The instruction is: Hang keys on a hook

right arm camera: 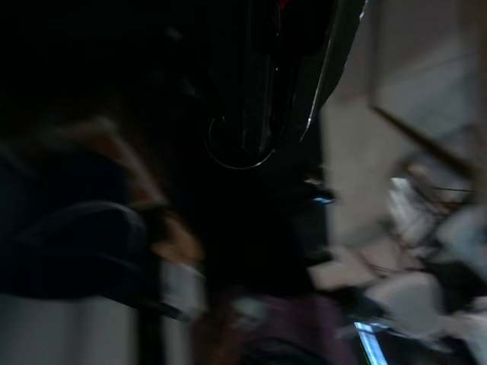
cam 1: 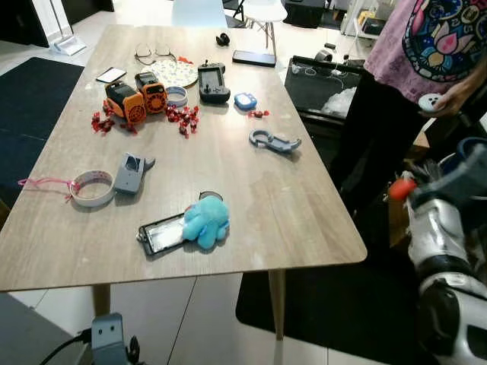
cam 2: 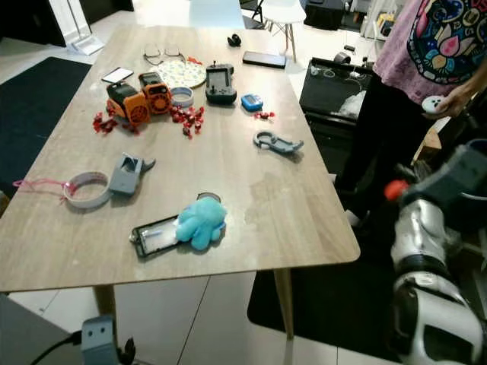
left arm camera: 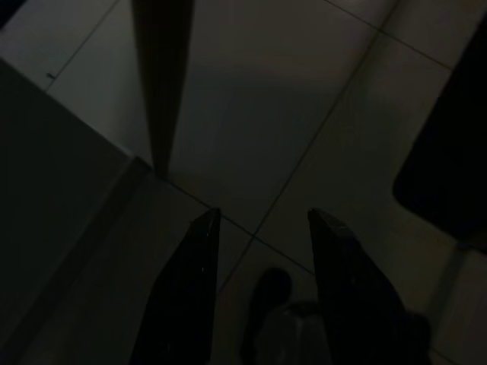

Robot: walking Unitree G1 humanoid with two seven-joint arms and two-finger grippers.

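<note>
In the blurred right wrist view my right gripper (right arm camera: 275,122) looks shut, and a thin metal key ring (right arm camera: 236,156) hangs from its dark fingers. The keys themselves cannot be made out. My right arm (cam 1: 445,228) is bent and raised at the table's right side, off the tabletop. Low beside a table leg (left arm camera: 161,84), my left gripper (left arm camera: 262,217) hangs open over the floor tiles with nothing in it. A grey hook-shaped clip (cam 1: 274,141) lies on the wooden table (cam 1: 304,220).
A person (cam 1: 426,46) stands at the table's right side holding a small white controller (cam 1: 431,102). The table carries a blue plush octopus (cam 1: 205,222) on a flat case, a tape roll (cam 1: 93,188), orange gadgets (cam 1: 135,99), red wrapped bits, a black handset (cam 1: 213,82).
</note>
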